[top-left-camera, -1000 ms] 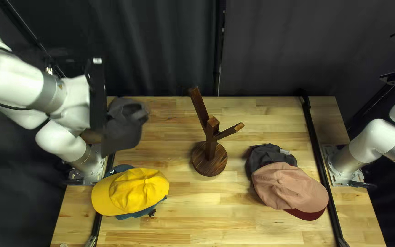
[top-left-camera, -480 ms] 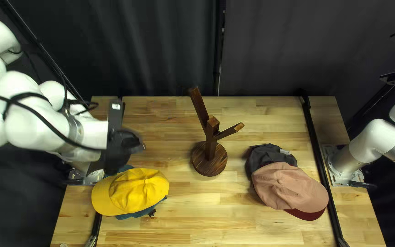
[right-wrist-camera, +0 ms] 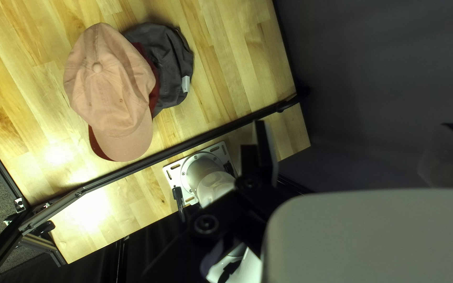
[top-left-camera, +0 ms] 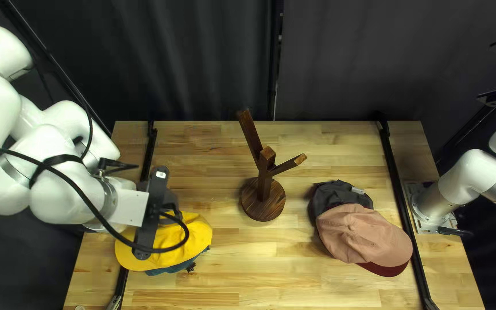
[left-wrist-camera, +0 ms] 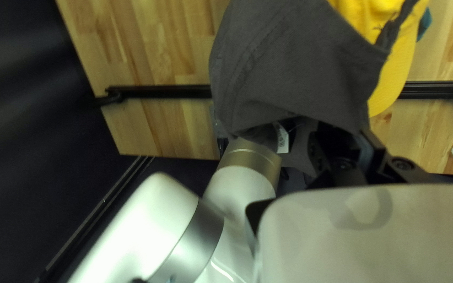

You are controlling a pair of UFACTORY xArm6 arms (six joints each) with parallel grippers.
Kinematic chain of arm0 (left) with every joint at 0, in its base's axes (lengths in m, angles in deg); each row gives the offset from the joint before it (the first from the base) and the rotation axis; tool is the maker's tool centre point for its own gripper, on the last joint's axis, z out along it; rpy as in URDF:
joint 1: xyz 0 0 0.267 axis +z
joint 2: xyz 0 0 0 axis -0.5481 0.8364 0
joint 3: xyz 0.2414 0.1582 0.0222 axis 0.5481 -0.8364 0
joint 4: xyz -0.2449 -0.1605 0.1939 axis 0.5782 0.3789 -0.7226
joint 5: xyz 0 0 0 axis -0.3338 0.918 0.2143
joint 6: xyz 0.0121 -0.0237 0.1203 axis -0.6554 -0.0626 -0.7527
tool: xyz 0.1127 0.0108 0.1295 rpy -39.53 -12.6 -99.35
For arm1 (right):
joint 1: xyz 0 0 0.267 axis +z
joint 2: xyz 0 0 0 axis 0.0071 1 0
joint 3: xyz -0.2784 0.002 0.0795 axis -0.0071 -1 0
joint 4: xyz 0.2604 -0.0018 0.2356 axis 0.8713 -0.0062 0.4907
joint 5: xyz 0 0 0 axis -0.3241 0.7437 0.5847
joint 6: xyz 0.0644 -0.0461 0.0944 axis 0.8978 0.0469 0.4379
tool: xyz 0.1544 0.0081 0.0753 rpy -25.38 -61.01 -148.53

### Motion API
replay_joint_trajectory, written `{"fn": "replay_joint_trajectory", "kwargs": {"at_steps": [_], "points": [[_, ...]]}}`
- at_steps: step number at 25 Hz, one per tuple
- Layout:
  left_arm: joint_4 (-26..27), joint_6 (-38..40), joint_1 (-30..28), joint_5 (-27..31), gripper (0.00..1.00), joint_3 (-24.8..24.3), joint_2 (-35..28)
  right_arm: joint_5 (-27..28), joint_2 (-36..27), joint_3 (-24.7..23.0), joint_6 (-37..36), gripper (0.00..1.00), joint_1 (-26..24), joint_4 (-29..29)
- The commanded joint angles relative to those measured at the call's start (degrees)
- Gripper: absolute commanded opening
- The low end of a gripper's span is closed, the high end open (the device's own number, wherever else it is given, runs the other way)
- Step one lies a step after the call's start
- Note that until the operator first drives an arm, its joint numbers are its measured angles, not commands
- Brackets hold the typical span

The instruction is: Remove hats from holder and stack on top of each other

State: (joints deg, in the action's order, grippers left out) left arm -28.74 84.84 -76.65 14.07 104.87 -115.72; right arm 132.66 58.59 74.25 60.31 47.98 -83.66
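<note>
Left pincer [top-left-camera: 168, 204] gripped grey hat [left-wrist-camera: 289, 67] above yellow hat [top-left-camera: 192, 234], at holder's [top-left-camera: 265, 172] 8 o'clock; right pincer [right-wrist-camera: 264, 153] stood open.

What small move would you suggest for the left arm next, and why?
Probably open the left claw. It grips the grey hat, which hangs over the yellow hat lying on a teal hat, and the holder is already bare, so letting go should drop it onto that stack.

Six hats [top-left-camera: 362, 232], one wooden holder [top-left-camera: 264, 189], two arms [top-left-camera: 50, 189]
</note>
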Motion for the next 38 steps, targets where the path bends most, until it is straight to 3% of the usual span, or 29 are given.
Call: {"fn": "replay_joint_trajectory", "kwargs": {"at_steps": [1, 9, 13, 14, 15, 16, 17, 29, 38], "points": [[0.9, -3.5, 2.3, -3.0, 0.0, -0.4, 2.3, 0.0, 0.0, 0.0, 0.0, 1.0, 0.0, 0.0], [2.8, -7.0, 5.4, -7.4, 0.0, -0.4, 6.9, 0.0, 0.0, 0.0, 0.0, 1.0, 0.0, 0.0], [4.5, -10.1, 7.5, -12.9, 0.0, -0.9, 11.2, 0.0, 0.0, 0.0, 0.0, 1.0, 0.0, 0.0], [4.9, -10.7, 8.0, -14.0, 0.06, -1.2, 11.6, 0.0, 0.0, 0.0, 0.0, 1.0, 0.0, 0.0], [5.4, -11.7, 8.8, -15.5, 0.66, -1.8, 11.8, 0.0, 0.0, 0.0, 0.0, 1.0, 0.0, 0.0], [5.7, -12.2, 9.1, -16.0, 0.97, -2.0, 11.7, 0.0, 0.0, 0.0, 0.0, 1.0, 0.0, 0.0], [6.0, -12.8, 9.6, -16.5, 1.0, -2.3, 11.3, 0.0, 0.0, 0.0, 0.0, 1.0, 0.0, 0.0], [5.3, -13.2, 13.2, -12.9, 1.0, -4.9, -0.4, 0.0, 0.0, 0.0, 0.0, 1.0, 0.0, 0.0], [4.6, -18.5, 23.0, -8.4, 1.0, -7.3, -13.3, 0.0, 0.0, 0.0, 0.0, 1.0, 0.0, 0.0]]}}
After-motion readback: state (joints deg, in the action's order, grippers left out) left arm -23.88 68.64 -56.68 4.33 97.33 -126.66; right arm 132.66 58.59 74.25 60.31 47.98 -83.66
